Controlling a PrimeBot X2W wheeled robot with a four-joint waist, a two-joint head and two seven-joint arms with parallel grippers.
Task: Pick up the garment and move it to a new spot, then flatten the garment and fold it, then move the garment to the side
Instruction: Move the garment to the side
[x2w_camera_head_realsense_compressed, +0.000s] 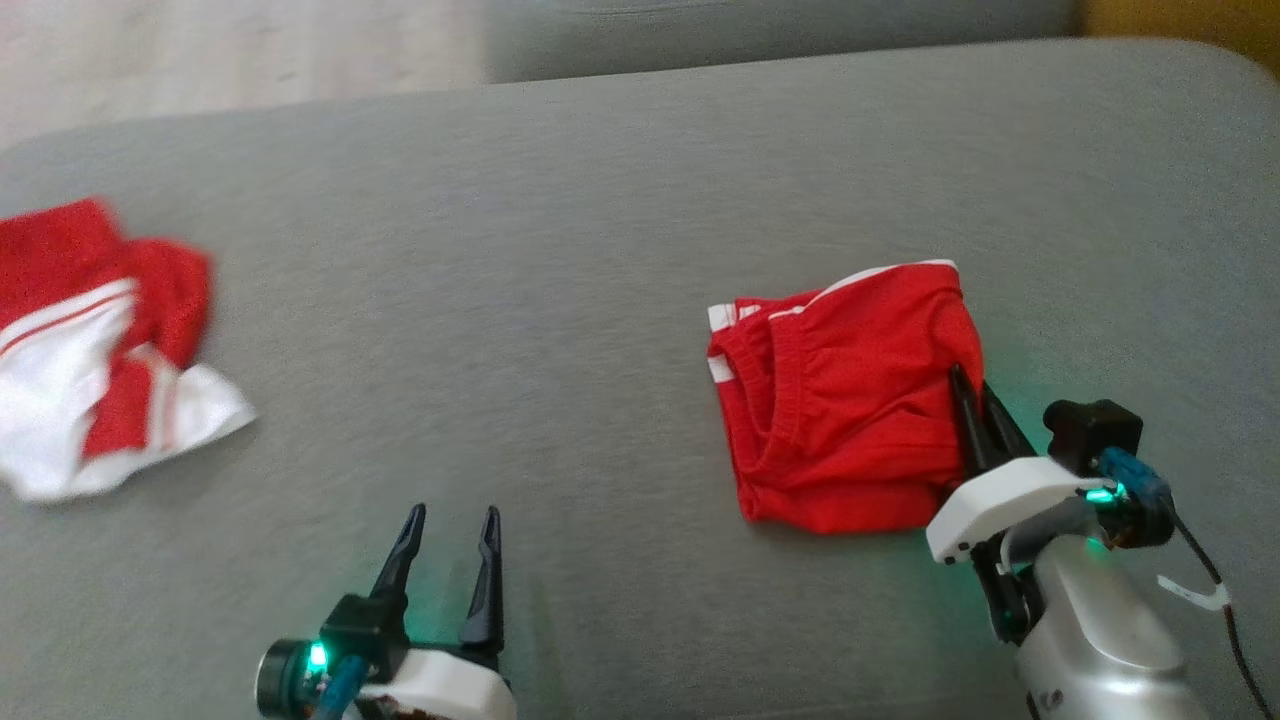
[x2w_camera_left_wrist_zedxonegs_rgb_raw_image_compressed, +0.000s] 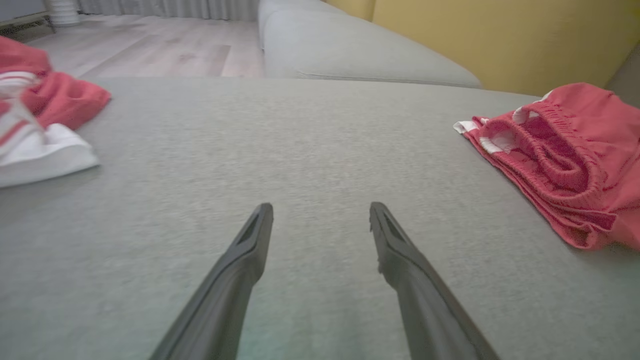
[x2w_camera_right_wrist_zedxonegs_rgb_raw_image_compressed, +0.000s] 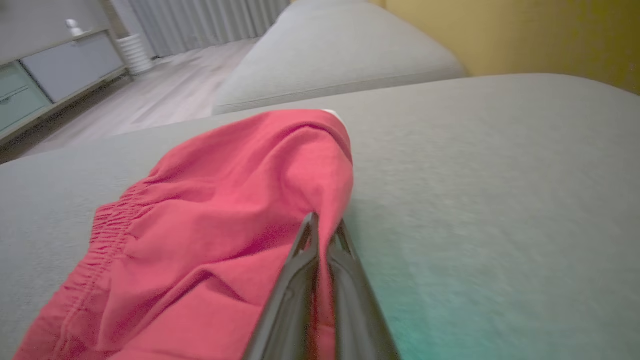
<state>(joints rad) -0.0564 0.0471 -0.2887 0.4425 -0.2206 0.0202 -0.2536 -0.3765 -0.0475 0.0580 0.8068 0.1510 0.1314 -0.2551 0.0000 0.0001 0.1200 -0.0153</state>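
Observation:
The garment (x2w_camera_head_realsense_compressed: 90, 350), a red shirt with white sleeve ends and stripe trim, lies crumpled at the far left of the grey cushion; it also sits at the left edge of the left wrist view (x2w_camera_left_wrist_zedxonegs_rgb_raw_image_compressed: 40, 115). A second red piece with an elastic waistband and white stripes (x2w_camera_head_realsense_compressed: 840, 400) lies folded at centre right. My right gripper (x2w_camera_head_realsense_compressed: 968, 385) is shut on its right edge, with red cloth pinched between the fingers (x2w_camera_right_wrist_zedxonegs_rgb_raw_image_compressed: 325, 220). My left gripper (x2w_camera_head_realsense_compressed: 452, 515) stands open over bare cushion, nothing between its fingers (x2w_camera_left_wrist_zedxonegs_rgb_raw_image_compressed: 321, 210). The folded piece lies to its right (x2w_camera_left_wrist_zedxonegs_rgb_raw_image_compressed: 565, 160).
The wide grey cushion (x2w_camera_head_realsense_compressed: 560, 250) carries everything, with bare room between the two pieces. Pale wood floor (x2w_camera_head_realsense_compressed: 200, 50) lies beyond its far left edge. Another grey cushion (x2w_camera_left_wrist_zedxonegs_rgb_raw_image_compressed: 350, 50) and a yellow wall (x2w_camera_left_wrist_zedxonegs_rgb_raw_image_compressed: 500, 40) stand behind. A low cabinet (x2w_camera_right_wrist_zedxonegs_rgb_raw_image_compressed: 50, 75) is across the floor.

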